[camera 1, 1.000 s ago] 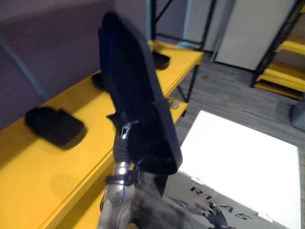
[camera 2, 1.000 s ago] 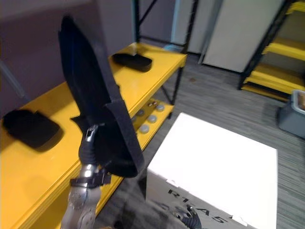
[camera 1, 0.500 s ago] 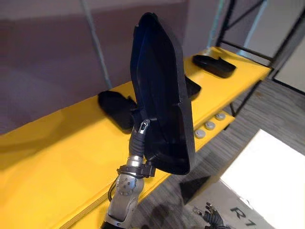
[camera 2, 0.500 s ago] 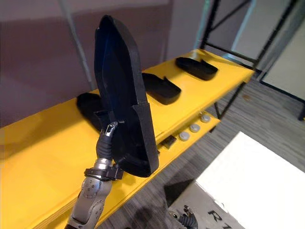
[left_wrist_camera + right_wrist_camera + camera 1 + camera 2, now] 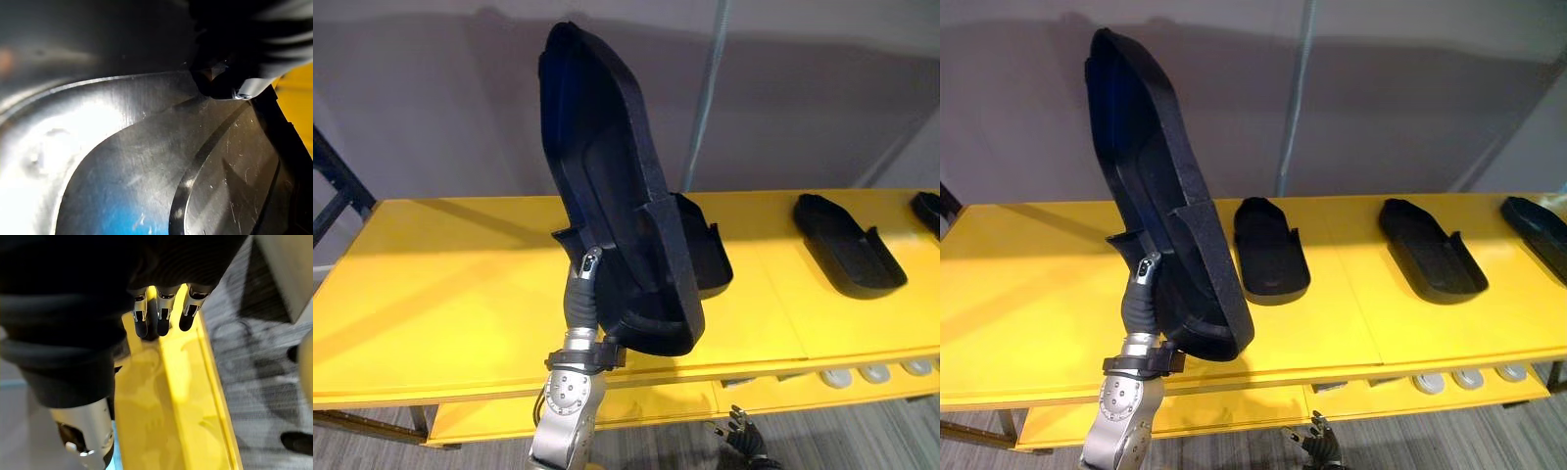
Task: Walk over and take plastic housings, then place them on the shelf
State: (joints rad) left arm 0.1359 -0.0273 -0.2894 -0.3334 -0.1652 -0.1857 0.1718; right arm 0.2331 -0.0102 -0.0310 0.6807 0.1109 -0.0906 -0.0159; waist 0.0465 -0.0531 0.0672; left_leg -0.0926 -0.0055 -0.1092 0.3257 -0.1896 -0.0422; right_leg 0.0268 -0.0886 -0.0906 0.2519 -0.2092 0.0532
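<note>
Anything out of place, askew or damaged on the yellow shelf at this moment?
Nothing damaged or spilled. Three housings lie flat in a row on the yellow shelf. The held housing stands on end, tilted, pinched in the left hand, not yet set down. The right hand hangs open, idle.

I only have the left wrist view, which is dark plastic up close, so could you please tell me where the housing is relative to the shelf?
Observer: The left hand holds the housing upright and tilted above the yellow shelf; it is not yet set down.
Operator: Is anything already lying there?
Observer: Yes, to the right lie a near housing, a middle housing and a far housing, all flat.
Operator: And the other hand?
Observer: The right hand hangs low in front of the shelf, fingers relaxed, holding nothing.
</note>
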